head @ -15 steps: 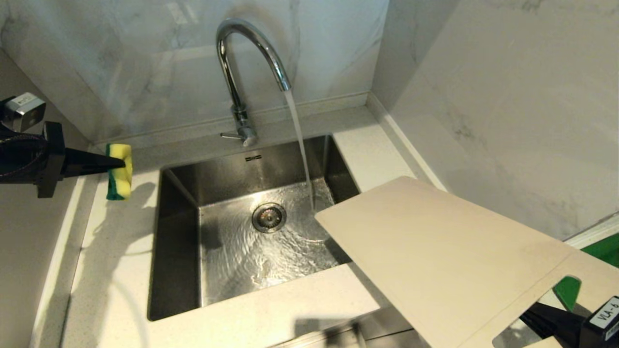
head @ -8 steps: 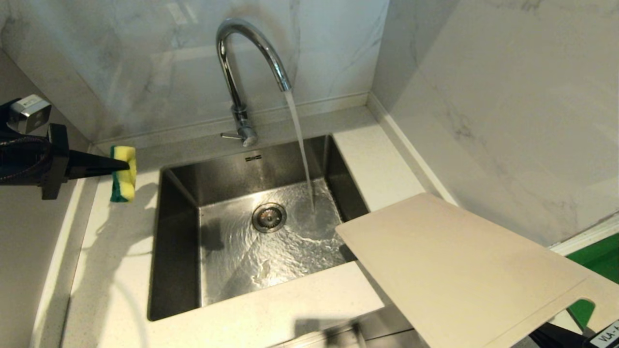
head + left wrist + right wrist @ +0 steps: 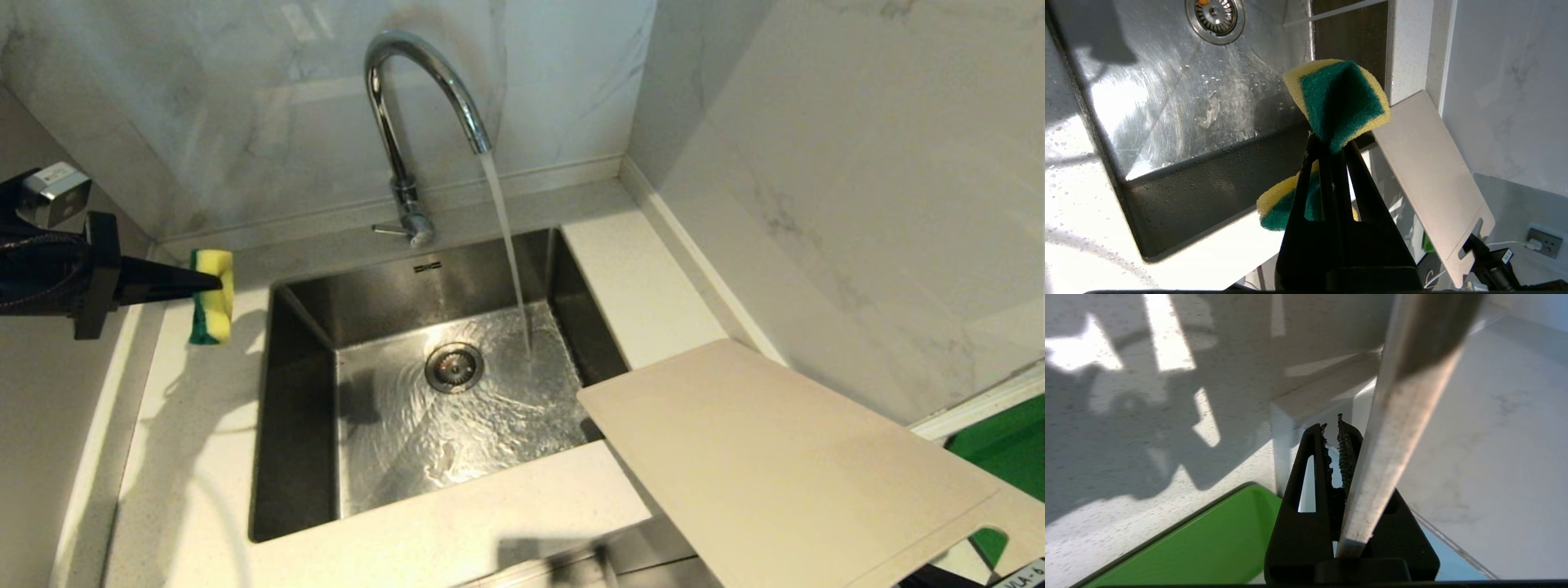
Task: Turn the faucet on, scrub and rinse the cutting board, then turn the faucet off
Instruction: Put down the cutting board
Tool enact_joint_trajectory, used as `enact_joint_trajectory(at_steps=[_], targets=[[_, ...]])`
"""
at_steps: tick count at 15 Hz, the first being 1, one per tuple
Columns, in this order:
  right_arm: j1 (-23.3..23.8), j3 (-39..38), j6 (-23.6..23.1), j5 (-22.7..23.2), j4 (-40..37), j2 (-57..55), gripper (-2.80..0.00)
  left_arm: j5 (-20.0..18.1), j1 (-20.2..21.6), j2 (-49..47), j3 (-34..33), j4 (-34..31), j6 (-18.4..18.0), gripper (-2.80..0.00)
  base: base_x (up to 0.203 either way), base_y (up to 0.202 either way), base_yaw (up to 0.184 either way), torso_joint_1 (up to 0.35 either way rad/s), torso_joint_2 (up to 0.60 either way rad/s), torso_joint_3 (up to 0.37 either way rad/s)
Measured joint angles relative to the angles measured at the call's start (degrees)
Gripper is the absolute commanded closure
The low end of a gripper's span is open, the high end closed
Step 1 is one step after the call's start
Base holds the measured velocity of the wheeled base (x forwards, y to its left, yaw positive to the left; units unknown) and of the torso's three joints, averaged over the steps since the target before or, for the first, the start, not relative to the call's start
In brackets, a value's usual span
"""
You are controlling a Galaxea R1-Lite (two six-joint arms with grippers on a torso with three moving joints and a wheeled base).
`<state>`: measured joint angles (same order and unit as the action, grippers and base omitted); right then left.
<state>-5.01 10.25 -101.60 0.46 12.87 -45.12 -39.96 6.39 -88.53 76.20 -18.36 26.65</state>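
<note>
The chrome faucet (image 3: pixel 408 122) is running, and its stream falls into the sink right of the drain. The cream cutting board (image 3: pixel 775 457) hangs tilted over the sink's near right corner, clear of the stream. My right gripper (image 3: pixel 1336 428) is shut on the board's slotted end; only the board's thin edge (image 3: pixel 1392 437) shows there. In the head view that gripper sits at the bottom right corner (image 3: pixel 1012 576). My left gripper (image 3: pixel 214 284) is over the left counter, shut on a yellow-and-green sponge (image 3: pixel 211 296). The left wrist view shows the pinched sponge (image 3: pixel 1339 102) and the board (image 3: pixel 1425 171) beyond it.
The steel sink (image 3: pixel 294 408) has water swirling around its drain (image 3: pixel 454 367). A bright green board (image 3: pixel 1008 445) lies on the counter at the right, under the cutting board. Marble walls close in behind and on the right. The faucet's thin lever (image 3: pixel 390 230) points left.
The cutting board has drawn back to the near right, away from the stream, and its slot end has slid toward the bottom right corner. The left gripper with the sponge has edged slightly right.
</note>
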Motion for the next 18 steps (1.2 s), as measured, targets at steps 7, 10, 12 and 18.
enact_joint_trajectory(at_steps=[7,10,12,18], targets=[[-0.06,-1.66,4.47,-1.17,-1.68,-1.29,0.0,0.11,-0.44,-0.14,-0.11,0.0,-0.02,0.0,0.0,0.0,0.0,0.0,0.0,0.0],[-0.06,-1.91,7.46,-0.8,-4.66,-2.83,0.0,0.13,-0.41,-0.15,-0.11,0.01,0.06,0.0,0.0,0.0,0.0,0.0,0.0,0.0],[-0.05,-1.41,8.55,0.42,-5.24,-4.51,0.0,0.11,-0.44,-0.14,-0.1,-0.05,0.43,0.0,0.0,0.0,0.0,0.0,0.0,0.0],[-0.13,3.36,8.2,4.16,-6.02,-11.75,0.0,0.11,-0.77,-0.97,-0.1,-0.07,0.43,0.0,0.0,0.0,0.0,0.0,0.0,0.0]])
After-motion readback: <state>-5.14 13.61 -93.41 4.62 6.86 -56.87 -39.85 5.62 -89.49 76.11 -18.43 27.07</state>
